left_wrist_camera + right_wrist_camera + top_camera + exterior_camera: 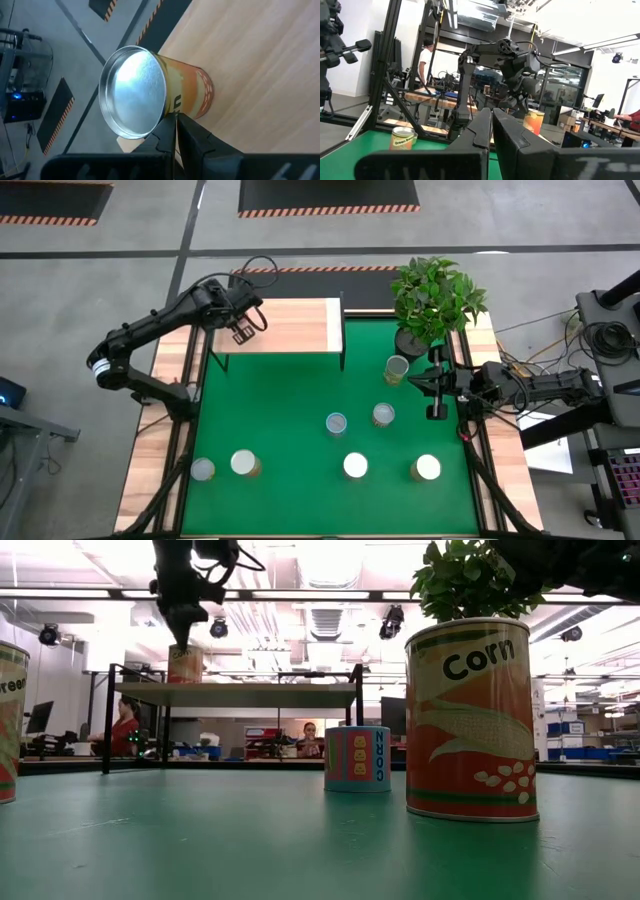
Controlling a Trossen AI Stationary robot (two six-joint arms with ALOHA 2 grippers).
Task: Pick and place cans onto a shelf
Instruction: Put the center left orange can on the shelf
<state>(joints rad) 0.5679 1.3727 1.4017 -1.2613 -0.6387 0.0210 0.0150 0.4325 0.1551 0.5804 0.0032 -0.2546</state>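
Corn can [468, 720] stands nearest on the mat; on the shelf [290, 327], at its left end, an orange can [155, 92] sits just beneath the left gripper [174, 131], fingers clenched, empty; right gripper [437, 385] clenched, empty, hovering over the right of the mat.

your left arm reaches in from the counter's left edge, elbow bent, forearm stretched toward the far side, its left pincer [243, 328] pointing down with both fingers pressed together, nothing between them. your right arm lies low along the right edge, forearm level, the right pincer [436, 392] likewise closed flat and empty.
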